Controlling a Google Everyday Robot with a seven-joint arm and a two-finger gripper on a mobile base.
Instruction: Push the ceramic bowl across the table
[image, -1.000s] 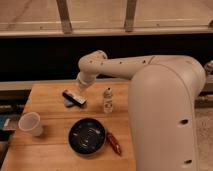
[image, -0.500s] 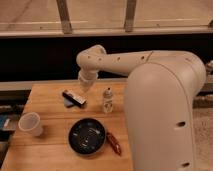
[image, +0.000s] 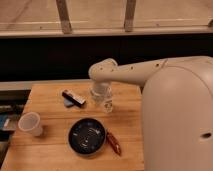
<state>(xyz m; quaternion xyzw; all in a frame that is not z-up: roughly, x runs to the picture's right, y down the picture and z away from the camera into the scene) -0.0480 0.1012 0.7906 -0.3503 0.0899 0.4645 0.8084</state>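
The ceramic bowl (image: 87, 137) is wide, dark and glossy with pale rings inside. It sits on the light wooden table (image: 50, 160) near the front middle. My gripper (image: 101, 95) hangs from the white arm's wrist at the back middle of the table, just left of a small clear bottle (image: 107, 105). It is well behind the bowl and does not touch it.
A small white cup (image: 31, 123) stands at the left. A black and blue flat object (image: 73, 98) lies at the back left. A red-brown packet (image: 114, 143) lies against the bowl's right side. The robot's large white body (image: 177, 120) covers the table's right side.
The wrist has swung right, from above the black and blue object to just left of the clear bottle. The bowl, the cup and the packet have not moved.
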